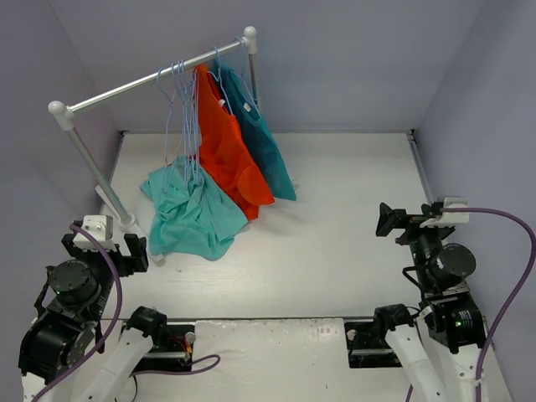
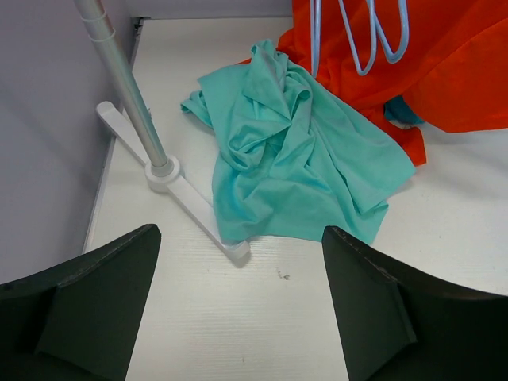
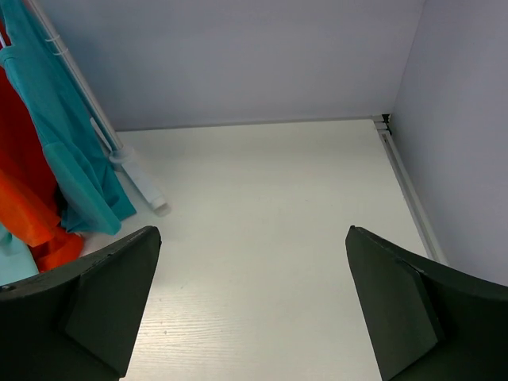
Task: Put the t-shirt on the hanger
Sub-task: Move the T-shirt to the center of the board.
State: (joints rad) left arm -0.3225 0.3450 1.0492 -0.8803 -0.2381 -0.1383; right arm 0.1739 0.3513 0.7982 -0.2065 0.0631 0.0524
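The mint-turquoise t-shirt [image 1: 191,215] lies crumpled on the white table below the rack; it also fills the middle of the left wrist view [image 2: 298,159]. Several pale blue wire hangers [image 1: 184,117] hang empty on the rail above it, their lower loops showing in the left wrist view [image 2: 361,36]. My left gripper [image 1: 134,251] is open and empty, just near and left of the shirt [image 2: 242,298]. My right gripper [image 1: 389,219] is open and empty at the right side, over bare table [image 3: 254,305].
A clothes rack with a metal rail [image 1: 151,79], white post [image 2: 127,87] and white foot [image 2: 186,198] stands at the back left. An orange-red shirt [image 1: 222,138] and a darker teal shirt [image 1: 260,138] hang on it. Lavender walls enclose the table.
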